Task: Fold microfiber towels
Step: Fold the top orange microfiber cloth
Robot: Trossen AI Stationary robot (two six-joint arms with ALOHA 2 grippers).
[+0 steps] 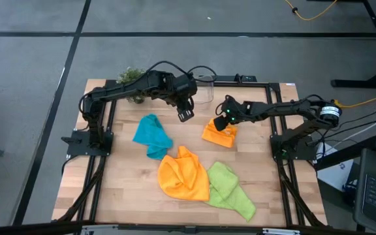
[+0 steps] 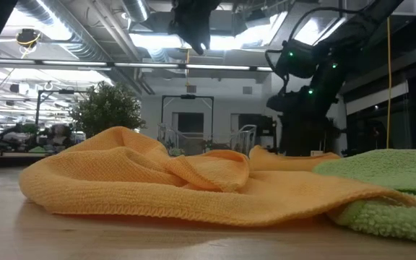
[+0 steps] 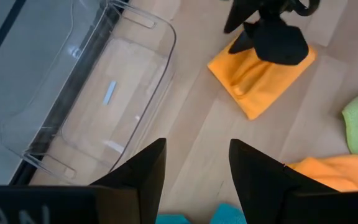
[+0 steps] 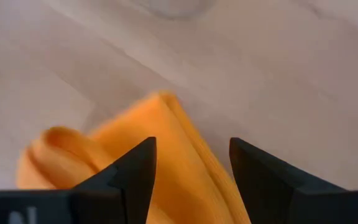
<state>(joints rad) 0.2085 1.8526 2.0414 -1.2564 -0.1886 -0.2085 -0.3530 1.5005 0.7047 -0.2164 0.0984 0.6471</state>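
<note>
Folded orange towel (image 1: 219, 133) lay just right of table's (image 1: 123, 189) centre, under right gripper (image 1: 223, 122), fingers parted, gripping nothing. Left gripper (image 1: 185, 115) hovered unclenched, empty, near far edge by clear tub (image 1: 204, 90). Teal towel (image 1: 153, 136), crumpled orange towel (image 1: 183, 174), green towel (image 1: 230, 190) lay mid-table toward near edge.

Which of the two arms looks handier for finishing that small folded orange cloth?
Probably the right one: the right gripper hangs open directly over the folded orange towel. The left gripper, also open, hovers over bare table beside it.
</note>
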